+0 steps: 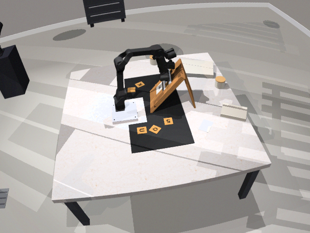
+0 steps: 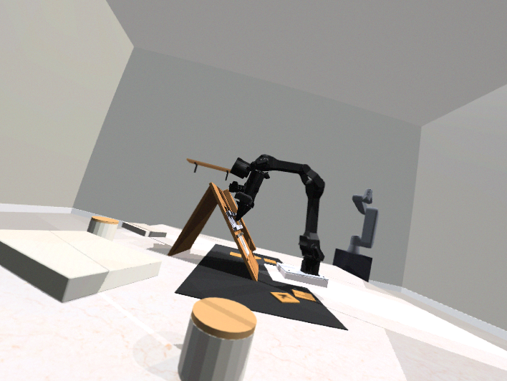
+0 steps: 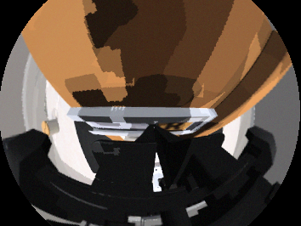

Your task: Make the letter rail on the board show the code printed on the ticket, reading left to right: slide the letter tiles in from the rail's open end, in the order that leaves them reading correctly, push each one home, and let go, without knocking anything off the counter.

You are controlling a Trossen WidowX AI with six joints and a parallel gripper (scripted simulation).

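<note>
The wooden board leans as an easel. Its silver-grey rail runs across the face. My gripper is shut and empty, its tips at the rail. Behind them an orange patch shows inside the rail; no letter is readable. A white card is on the board below the rail, its print unreadable. Loose orange tiles lie on the black mat: X, an unreadable one, U, Q and S or 5.
The black mat lies under the board. Wood-lidded jars stand behind and at the far right. A large pale slab and a smaller pale block lie beyond the board. A pale sheet lies near the block.
</note>
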